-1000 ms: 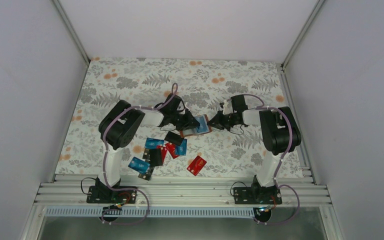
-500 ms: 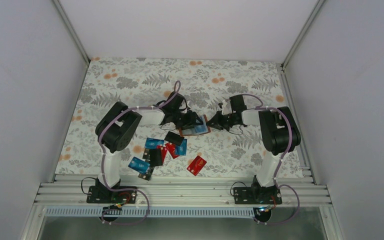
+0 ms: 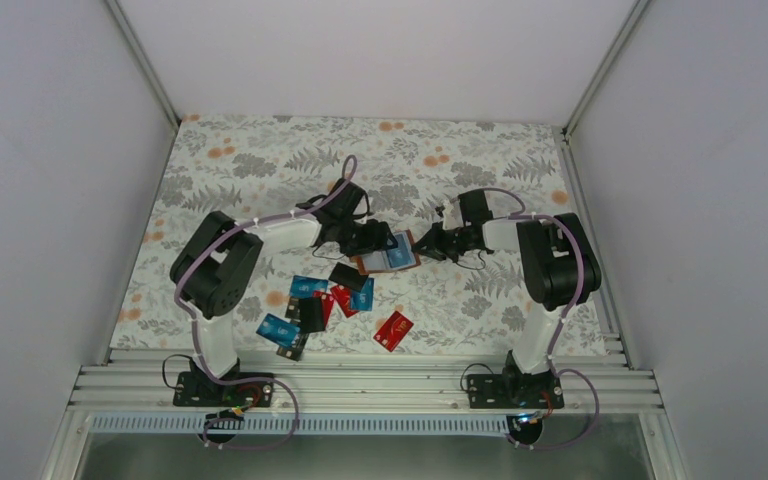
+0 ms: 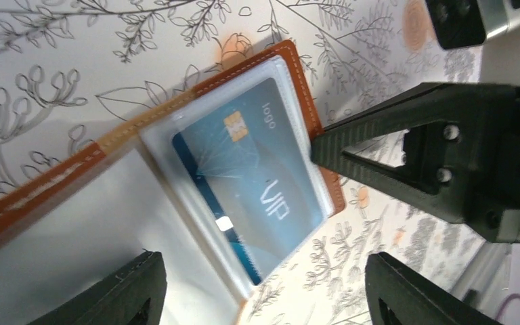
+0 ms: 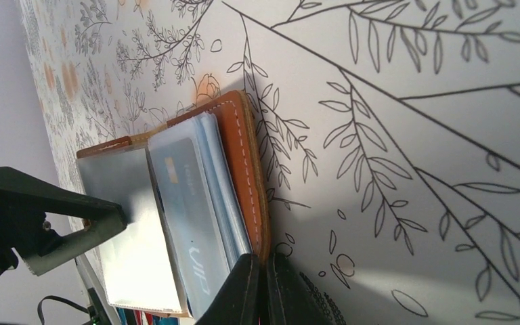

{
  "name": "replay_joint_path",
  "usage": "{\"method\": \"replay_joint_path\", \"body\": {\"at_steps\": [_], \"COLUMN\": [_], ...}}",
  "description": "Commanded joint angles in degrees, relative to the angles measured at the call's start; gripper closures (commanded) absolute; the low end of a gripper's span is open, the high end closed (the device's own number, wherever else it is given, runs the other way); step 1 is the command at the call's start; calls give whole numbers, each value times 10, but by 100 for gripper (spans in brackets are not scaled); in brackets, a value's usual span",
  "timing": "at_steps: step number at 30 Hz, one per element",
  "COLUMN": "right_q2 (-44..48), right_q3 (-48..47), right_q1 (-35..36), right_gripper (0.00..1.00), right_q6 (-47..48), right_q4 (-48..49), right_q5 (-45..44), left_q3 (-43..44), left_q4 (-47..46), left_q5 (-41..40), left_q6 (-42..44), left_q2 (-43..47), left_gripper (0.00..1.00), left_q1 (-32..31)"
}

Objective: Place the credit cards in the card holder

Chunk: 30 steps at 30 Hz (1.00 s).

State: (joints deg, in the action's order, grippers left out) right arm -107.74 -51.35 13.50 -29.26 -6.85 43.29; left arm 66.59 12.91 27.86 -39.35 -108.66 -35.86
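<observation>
The reddish-brown card holder (image 4: 305, 81) lies open on the floral table, mid-table in the top view (image 3: 388, 258). A blue credit card (image 4: 257, 183) marked VIP sits inside its clear sleeve. My left gripper (image 4: 261, 261) is open, its fingers either side of the sleeve's near end and apart from it. My right gripper (image 5: 265, 288) is shut on the holder's leather edge (image 5: 237, 149) from the right, also seen in the top view (image 3: 428, 243). Several loose credit cards lie nearer the arm bases: a blue one (image 3: 307, 286), a black one (image 3: 346, 274) and a red one (image 3: 393, 329).
The loose pile spreads left of centre, with another blue card (image 3: 277, 328) at its near-left end. White walls enclose the table on three sides. An aluminium rail (image 3: 360, 385) carrying both arm bases runs along the near edge.
My left gripper has gone from nearly shut to open and drawn back slightly to the left, leaving the blue card in the sleeve. The right gripper has kept its hold.
</observation>
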Motion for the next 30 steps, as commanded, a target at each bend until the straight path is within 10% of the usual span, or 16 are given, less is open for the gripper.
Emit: {"method": "replay_joint_path", "body": {"at_steps": [1, 12, 30], "right_q2": [-5, 60, 71], "right_q3": [-8, -42, -47], "right_q1": [3, -1, 20], "right_gripper": [89, 62, 60], "right_q6": [21, 50, 80], "right_q4": [-36, -119, -109], "right_q5": [-24, -106, 27], "left_q3": [-9, 27, 66], "left_q4": [29, 51, 55], "left_q5": [-37, -80, -80], "left_q6": [34, 80, 90], "left_q2": [7, -29, -81], "left_gripper": [33, 85, 98], "left_q1": [0, -8, -19]}}
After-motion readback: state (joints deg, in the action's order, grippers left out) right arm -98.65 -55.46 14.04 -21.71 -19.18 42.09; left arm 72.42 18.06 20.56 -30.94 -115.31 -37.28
